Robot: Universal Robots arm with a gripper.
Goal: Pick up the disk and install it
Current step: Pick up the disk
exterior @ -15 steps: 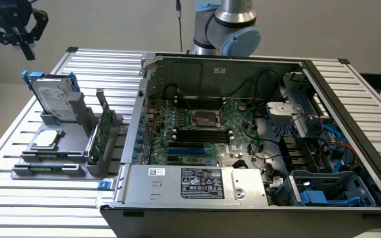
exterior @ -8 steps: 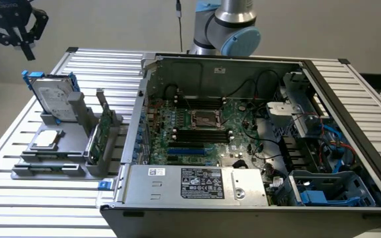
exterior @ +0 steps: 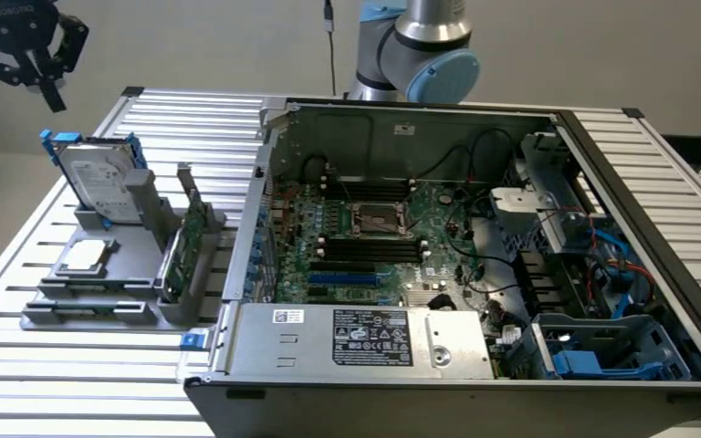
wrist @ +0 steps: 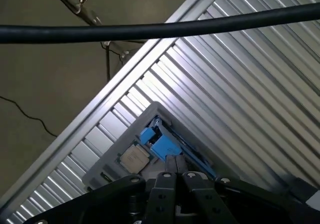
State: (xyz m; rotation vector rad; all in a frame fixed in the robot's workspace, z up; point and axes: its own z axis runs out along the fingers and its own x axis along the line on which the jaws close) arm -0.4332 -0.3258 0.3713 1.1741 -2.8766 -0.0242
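Gripper (wrist: 175, 168) above slatted, perhaps aluminium, table (wrist: 250, 84)

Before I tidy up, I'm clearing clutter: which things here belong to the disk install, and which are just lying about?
Job: disk; open computer case; shut end effector.
Lying about: square silver chip; green circuit card.

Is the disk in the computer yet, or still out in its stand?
Out. The disk stands on edge in the grey stand beside the open computer case; the shut, empty end effector hangs apart from it.
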